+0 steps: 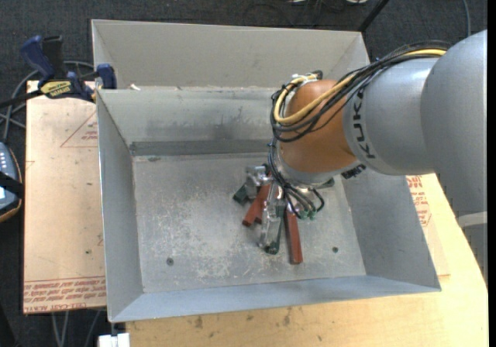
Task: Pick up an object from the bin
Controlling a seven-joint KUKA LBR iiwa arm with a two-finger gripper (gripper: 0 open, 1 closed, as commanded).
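My hand (271, 243) hangs low over a small cluster near the middle of the bin (186, 245), its tip down between 2 red-brown bars. From this angle I cannot tell whether the hand is apart or together, nor whether anything sits inside it. The left bar (251, 215) lies slanted, just beside the hand. The right bar (295, 246) points nearly straight at the front wall, also just beside the hand. A small dark piece (242, 195) rests at the upper left of the cluster. Something greenish (311, 213) shows under the wrist, too hidden to name.

I judge both bars stiff, slim and light, and likely smooth enough to slide or swivel if pinched at one end. I would take either one across its narrow width near mid-length, so that it hangs level. The cluster sits well apart from all 4 walls, so a straight lift has room. Bare floor opens wide to the left. The sloped right wall, under the arm, is the nearer limit.
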